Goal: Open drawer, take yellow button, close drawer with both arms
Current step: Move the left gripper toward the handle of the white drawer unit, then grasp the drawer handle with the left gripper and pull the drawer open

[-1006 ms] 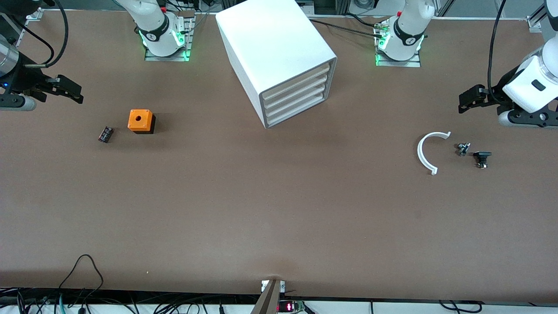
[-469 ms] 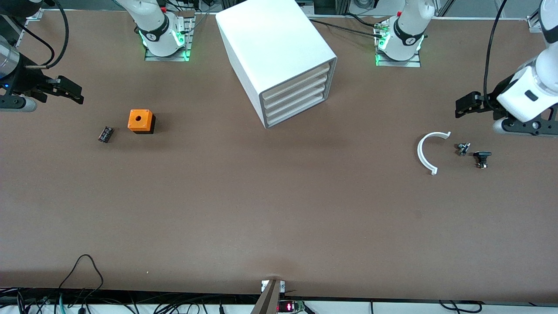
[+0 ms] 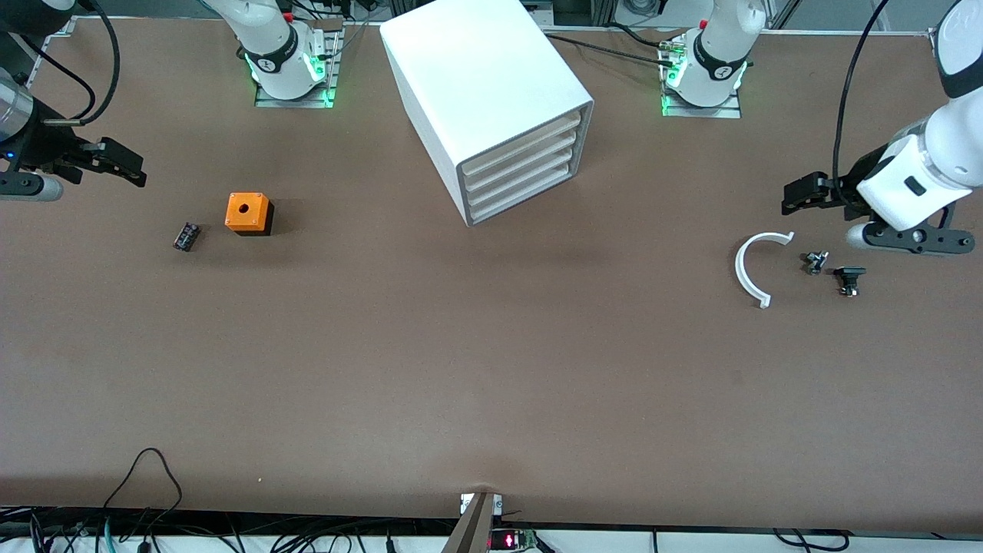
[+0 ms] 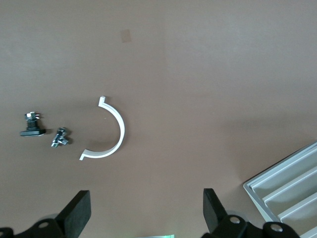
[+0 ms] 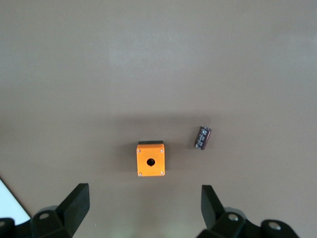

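The drawer, shut flush in its cabinet, looks light and stiff, best hooked at its front lip; the button isn't visible. The left gripper hangs spread above the white clip, well apart from the drawer. The right gripper, also spread, waits over bare brown table by the orange cube.

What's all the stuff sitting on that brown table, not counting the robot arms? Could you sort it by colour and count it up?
White: 2, the cabinet and the curved clip
Orange: 1, the cube with a hole
Black or dark: 2, the small part beside the cube and the black part
Silvery: 1, the small metal piece
Total: 6
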`<state>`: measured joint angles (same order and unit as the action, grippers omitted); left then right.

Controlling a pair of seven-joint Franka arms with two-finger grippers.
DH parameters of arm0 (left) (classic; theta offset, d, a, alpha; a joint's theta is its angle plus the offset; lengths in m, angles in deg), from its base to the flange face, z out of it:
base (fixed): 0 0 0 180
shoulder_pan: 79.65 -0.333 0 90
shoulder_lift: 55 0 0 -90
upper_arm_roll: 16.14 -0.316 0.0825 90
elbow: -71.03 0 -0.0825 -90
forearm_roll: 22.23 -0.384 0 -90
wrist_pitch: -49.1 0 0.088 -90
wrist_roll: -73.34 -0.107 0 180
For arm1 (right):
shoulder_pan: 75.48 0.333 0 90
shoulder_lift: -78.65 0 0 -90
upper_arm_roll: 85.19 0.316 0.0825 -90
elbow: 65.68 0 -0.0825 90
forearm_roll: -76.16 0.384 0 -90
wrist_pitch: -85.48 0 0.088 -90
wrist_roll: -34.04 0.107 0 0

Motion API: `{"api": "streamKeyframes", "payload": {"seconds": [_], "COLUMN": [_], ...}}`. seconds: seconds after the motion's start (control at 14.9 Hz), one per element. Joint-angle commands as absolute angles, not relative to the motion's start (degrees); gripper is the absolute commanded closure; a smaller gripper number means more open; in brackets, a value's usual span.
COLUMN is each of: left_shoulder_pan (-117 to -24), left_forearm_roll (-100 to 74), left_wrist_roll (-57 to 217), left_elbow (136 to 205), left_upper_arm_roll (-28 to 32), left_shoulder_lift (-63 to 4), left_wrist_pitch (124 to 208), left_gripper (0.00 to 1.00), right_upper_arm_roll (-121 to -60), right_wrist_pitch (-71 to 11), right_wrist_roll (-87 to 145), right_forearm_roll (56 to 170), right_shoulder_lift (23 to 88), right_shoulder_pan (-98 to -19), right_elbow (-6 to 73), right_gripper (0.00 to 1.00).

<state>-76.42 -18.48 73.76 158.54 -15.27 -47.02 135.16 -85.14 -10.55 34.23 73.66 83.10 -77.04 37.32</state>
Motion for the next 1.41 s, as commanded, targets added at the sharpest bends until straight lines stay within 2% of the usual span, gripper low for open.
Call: {"api": "streamKeyframes", "payload": {"seconds": [0.0,0.27,0.67,0.87,1.34], "left_shoulder_pan": [-76.5,-76.3,-73.8,-73.8,-73.8], "left_forearm_roll": [-16.1,-8.7,15.3,24.3,31.0], "left_wrist_roll": [72.6,72.5,72.2,68.7,68.6], "left_elbow": [154.2,156.4,172.9,180.2,186.1], "left_upper_arm_roll": [-14.9,-15.1,-13.4,-8.9,0.6], "left_shoulder_lift": [-42.4,-39.5,-35.3,-34.2,-33.7], "left_wrist_pitch": [130.1,130.0,133.1,134.3,138.4], "left_gripper": [0.0,0.0,0.0,0.0,0.0], "right_upper_arm_roll": [-85.0,-84.6,-83.8,-83.3,-76.6], "right_wrist_pitch": [-11.6,-11.8,-11.5,-11.1,-8.6], "right_wrist_roll": [33.9,34.7,33.8,34.0,30.6], "right_forearm_roll": [74.5,74.9,74.7,74.9,75.0], "right_shoulder_lift": [81.9,78.7,72.9,73.1,73.3], "right_shoulder_pan": [-76.8,-75.8,-73.3,-71.6,-71.2], "right_elbow": [34.3,33.1,30.6,30.4,29.4], "right_gripper": [0.0,0.0,0.0,0.0,0.0]}}
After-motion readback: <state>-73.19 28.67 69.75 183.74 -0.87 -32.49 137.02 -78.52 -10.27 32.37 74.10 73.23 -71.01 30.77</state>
